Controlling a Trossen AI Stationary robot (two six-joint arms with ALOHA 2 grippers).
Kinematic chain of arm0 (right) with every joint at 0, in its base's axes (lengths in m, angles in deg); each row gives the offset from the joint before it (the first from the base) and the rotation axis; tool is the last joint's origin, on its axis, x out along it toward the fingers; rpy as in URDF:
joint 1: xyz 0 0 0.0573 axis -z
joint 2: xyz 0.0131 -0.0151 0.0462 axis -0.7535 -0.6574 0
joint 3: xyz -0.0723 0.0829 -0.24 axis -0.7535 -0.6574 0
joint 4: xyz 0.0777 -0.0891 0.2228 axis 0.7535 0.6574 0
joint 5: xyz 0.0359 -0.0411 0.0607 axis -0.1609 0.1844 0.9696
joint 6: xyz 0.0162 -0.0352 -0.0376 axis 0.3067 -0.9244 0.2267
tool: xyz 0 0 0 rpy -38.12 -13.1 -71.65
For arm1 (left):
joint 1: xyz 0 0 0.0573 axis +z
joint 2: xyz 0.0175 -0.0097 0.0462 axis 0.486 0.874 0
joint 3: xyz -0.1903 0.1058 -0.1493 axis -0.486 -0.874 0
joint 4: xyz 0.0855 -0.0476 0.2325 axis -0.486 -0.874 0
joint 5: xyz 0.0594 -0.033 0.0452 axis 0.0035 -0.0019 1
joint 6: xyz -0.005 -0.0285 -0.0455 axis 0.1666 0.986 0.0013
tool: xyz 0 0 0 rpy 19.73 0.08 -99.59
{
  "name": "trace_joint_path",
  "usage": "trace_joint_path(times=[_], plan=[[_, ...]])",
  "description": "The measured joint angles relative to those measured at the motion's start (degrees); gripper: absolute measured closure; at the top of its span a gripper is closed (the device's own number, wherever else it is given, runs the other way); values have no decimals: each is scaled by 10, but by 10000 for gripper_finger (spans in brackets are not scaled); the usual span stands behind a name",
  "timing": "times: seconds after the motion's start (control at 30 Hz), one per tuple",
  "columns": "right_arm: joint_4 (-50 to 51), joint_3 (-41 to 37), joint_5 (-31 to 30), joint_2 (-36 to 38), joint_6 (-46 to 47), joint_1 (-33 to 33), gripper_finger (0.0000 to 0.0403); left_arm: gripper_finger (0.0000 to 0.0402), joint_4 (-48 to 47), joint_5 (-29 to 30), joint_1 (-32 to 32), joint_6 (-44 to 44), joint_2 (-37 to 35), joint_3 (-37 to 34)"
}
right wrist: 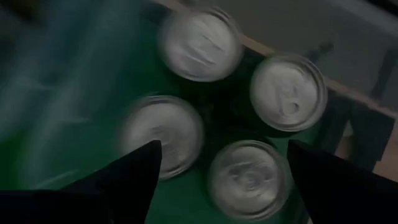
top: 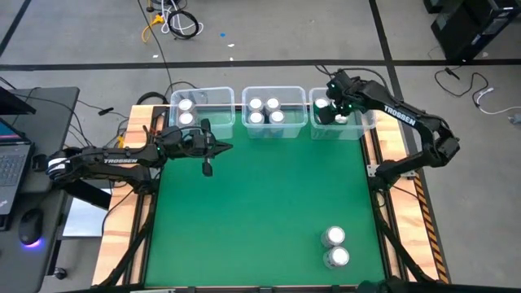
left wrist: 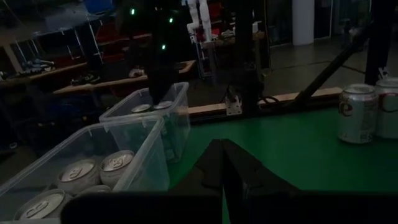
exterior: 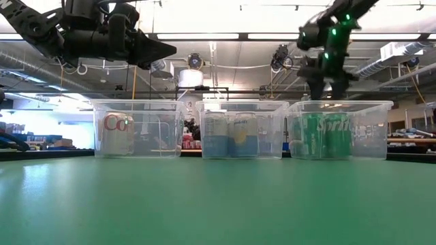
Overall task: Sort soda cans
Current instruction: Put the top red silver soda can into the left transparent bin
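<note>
As the high view shows, the right gripper (top: pixel 333 104) hangs over the right bin (top: pixel 368 122), fingers spread, green cans beneath it; two soda cans (top: pixel 334 247) stand on the bench (top: pixel 260 212), close together toward its near edge. The left gripper (top: pixel 207 150), pressed together, waits beside the left bin (top: pixel 213 96).

Low view: green cans (exterior: pixel 325 136) sit directly under the right gripper (exterior: pixel 325 75).

Left wrist: the remaining cans (left wrist: pixel 357 113) stand far ahead.

Right wrist: four can tops (right wrist: pixel 249 177) lie between the spread fingers, nothing pinched.

Judgement: light, thin-walled, slippery; grasp mid-body across the sides, gently.
</note>
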Motion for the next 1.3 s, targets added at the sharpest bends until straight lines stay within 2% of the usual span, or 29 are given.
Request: trace_joint_path(times=[0.2,0.4,0.6,0.77,0.93,1.1,1.3], plan=[[94,99,19,0,-9,-89,70,400,6,0,0,2,0,0],[178,162,35,1,62,-243,77,400,6,0,0,3,0,0],[214,168,43,-1,195,-431,80,400,3,0,0,4,0,0],[200,163,43,-7,353,-584,78,400,-1,0,0,4,0,0],[196,161,43,-28,504,-708,76,400,-9,3,0,4,0,0],[197,160,52,-76,588,-789,69,400,-15,10,0,12,0,0],[190,160,117,-142,602,-842,56,400,-41,10,0,15,0,0]])
